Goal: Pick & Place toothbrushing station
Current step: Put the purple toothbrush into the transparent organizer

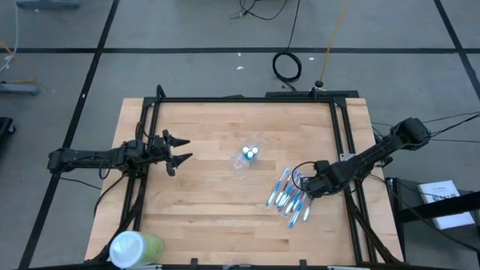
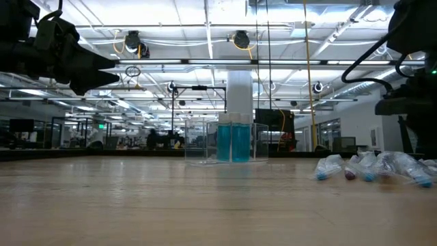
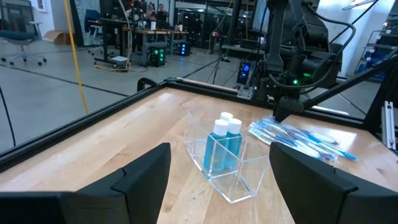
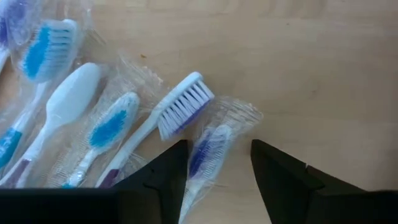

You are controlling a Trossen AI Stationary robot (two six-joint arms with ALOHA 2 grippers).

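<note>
The wooden table (image 1: 225, 210) is flanked by 2 dark arms. A green cup (image 1: 135, 248) with a white lid is seen at the table's near left corner. The left gripper (image 1: 180, 150) is held wide open above the left side, empty. The right gripper (image 4: 214, 177) is lowered over the wrapped toothbrushes (image 1: 289, 196) right of centre, its fingers parted around 1 brush head, not yet closed. The clear cup (image 1: 247, 156), holding 3 teal tubes (image 3: 224, 144), is placed at centre.

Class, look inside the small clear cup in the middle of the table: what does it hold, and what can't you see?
The clear cup holds small teal tubes standing upright with white caps. Two show clearly; a third tube is partly hidden behind them. No toothbrush is in it.
</note>
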